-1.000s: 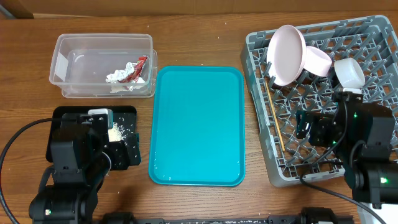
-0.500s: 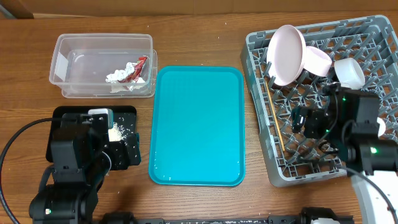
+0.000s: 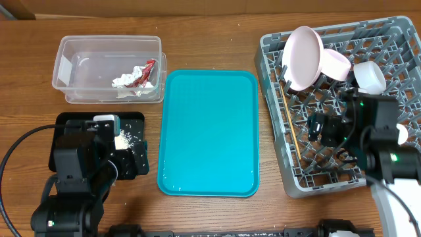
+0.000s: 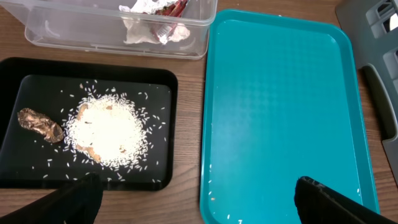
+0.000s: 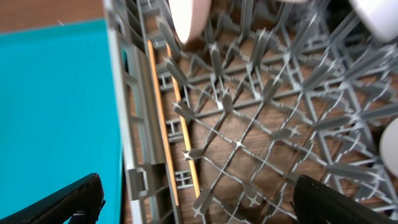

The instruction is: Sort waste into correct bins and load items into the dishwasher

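Plate point(image 3: 304, 57), bowl point(image 3: 334, 64) and cup point(image 3: 370, 76) stand in the dish rack point(image 3: 395, 39) at the frame's upper right, chopsticks point(image 5: 163, 118) lying along its left wall. Napkin point(image 3: 123, 82) and wrapper point(image 3: 146, 71) sit in the clear tub point(image 3: 66, 66), upper left; rice point(image 4: 106, 130) and brown scrap point(image 4: 40, 124) in the black tray point(image 4: 12, 162) below. My left gripper point(image 4: 202, 202) and right gripper point(image 5: 199, 202) both gape wide, empty.

Soft, even light is falling from overhead; the wooden tabletop point(image 3: 210, 39) is reading bright throughout. Shadows are lying short and diffuse along the near side of the clear tub point(image 3: 108, 99). The teal tray point(image 3: 209, 131) is catching a faint sheen, no hard glare. Overhead and left wrist views are rendering sharp, rice grains point(image 4: 106, 127) crisp. Right wrist view is smearing: dish rack point(image 5: 138, 155) pegs soft, white plate point(image 5: 186, 15) washing out, right pincer point(image 5: 198, 199) showing as dark blurred wedges at the near corners.
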Controlling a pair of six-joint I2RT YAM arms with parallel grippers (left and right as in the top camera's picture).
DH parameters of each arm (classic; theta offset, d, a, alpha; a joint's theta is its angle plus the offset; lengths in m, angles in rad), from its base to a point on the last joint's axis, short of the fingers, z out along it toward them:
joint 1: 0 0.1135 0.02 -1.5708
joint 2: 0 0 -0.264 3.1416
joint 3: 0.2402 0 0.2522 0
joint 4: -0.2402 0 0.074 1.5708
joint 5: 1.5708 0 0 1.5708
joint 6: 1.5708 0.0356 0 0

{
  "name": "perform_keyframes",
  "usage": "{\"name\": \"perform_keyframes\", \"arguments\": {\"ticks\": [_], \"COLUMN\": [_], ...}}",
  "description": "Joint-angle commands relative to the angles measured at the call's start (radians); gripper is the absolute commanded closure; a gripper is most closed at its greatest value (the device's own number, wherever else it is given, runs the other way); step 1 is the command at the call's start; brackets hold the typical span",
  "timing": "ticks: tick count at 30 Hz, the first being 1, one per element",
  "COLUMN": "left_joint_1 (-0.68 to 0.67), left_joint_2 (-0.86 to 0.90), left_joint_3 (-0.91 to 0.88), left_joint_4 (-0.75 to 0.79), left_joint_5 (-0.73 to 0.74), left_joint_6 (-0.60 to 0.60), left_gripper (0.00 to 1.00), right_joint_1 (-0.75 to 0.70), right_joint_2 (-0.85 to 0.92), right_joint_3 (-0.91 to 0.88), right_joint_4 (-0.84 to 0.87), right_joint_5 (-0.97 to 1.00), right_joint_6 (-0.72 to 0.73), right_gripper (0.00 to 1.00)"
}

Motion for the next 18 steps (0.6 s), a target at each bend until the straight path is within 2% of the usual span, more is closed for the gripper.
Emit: {"name": "perform_keyframes", "arguments": {"ticks": [1, 8, 12, 15, 16, 18], "left_joint_1": [0.006, 0.006, 0.006, 0.006, 0.006, 0.006], "left_joint_2": [0.0, 0.001, 0.001, 0.001, 0.001, 0.001], "left_joint_3": [-0.003, -0.003, -0.003, -0.003, -0.003, -0.003], "left_joint_4": [0.0, 0.0, 0.0, 0.0, 0.0, 0.0], "left_joint_5": [-0.007, -0.007, -0.007, -0.007, -0.007, -0.007], "left_joint_6": [-0.014, -0.014, -0.014, -0.014, -0.014, -0.014], "left_gripper": [0.0, 0.0, 0.0, 0.0, 0.0, 0.0], "right_joint_1": [0.0, 0.004, 0.04, 0.066, 0.085, 0.1], "right_joint_2": [-0.154, -0.425, -0.547, -0.629, -0.68, -0.726], "right_joint_3": [-0.004, -0.037, -0.132, -0.245, -0.335, -0.422], "right_joint_4": [0.002, 0.03, 0.112, 0.244, 0.368, 0.496], "right_joint_5": [0.006, 0.014, 0.036, 0.035, 0.036, 0.036], "right_joint_6": [-0.004, -0.005, -0.005, -0.004, -0.004, -0.005], "right_gripper": [0.0, 0.0, 0.0, 0.0, 0.0, 0.0]}}
